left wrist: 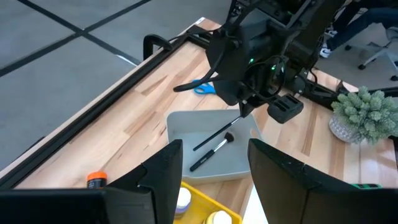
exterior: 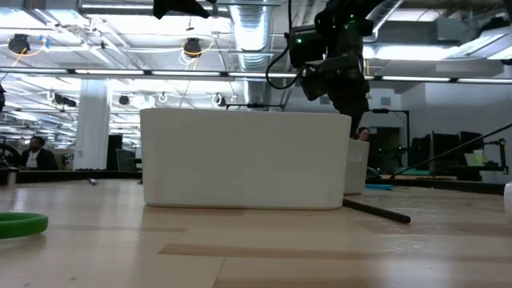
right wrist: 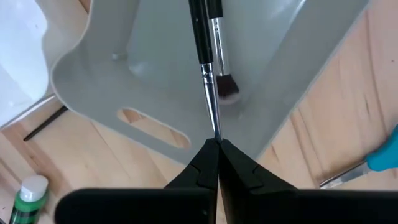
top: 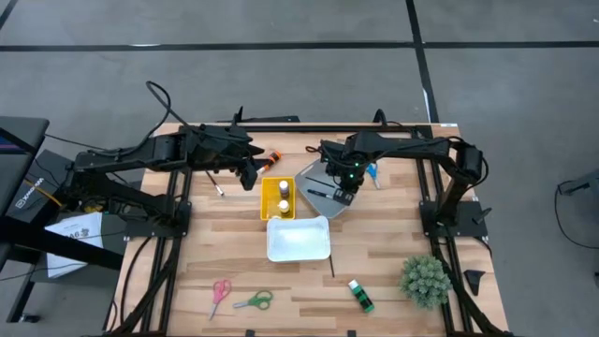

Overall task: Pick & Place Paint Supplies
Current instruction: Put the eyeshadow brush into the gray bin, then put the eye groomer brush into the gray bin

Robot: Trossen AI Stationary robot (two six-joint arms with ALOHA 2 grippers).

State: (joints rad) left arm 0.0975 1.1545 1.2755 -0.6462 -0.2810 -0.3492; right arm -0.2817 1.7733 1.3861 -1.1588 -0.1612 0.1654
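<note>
My right gripper point(top: 344, 194) hovers over the grey tray point(top: 314, 176), shut on a thin dark paintbrush point(right wrist: 200, 43). A second brush point(right wrist: 225, 84) with a bristle head lies in that tray. My left gripper point(left wrist: 214, 180) is open above the yellow tray point(top: 278, 213), which holds two paint bottles point(top: 283, 191). An orange-capped bottle point(top: 274, 157) lies on the table near the far edge, close to the left gripper. Blue scissors point(top: 372, 173) lie past the grey tray. Pink scissors point(top: 220, 292), green scissors point(top: 255, 300) and a green bottle point(top: 360, 295) lie near the near edge. My right gripper pinches the brush by its thin silver end point(right wrist: 215, 127) between the two fingertips, coming from above. The brush slants down and away from the fingers, and its dark handle end point(left wrist: 198, 147) reaches down to the grey tray's floor.
A white tray point(top: 298, 239) sits near the table's middle, in front of the yellow one. A loose brush point(top: 331, 267) lies beside it and another point(top: 217, 187) under the left arm. A fuzzy green plant point(top: 426, 279) stands at the near right corner.
</note>
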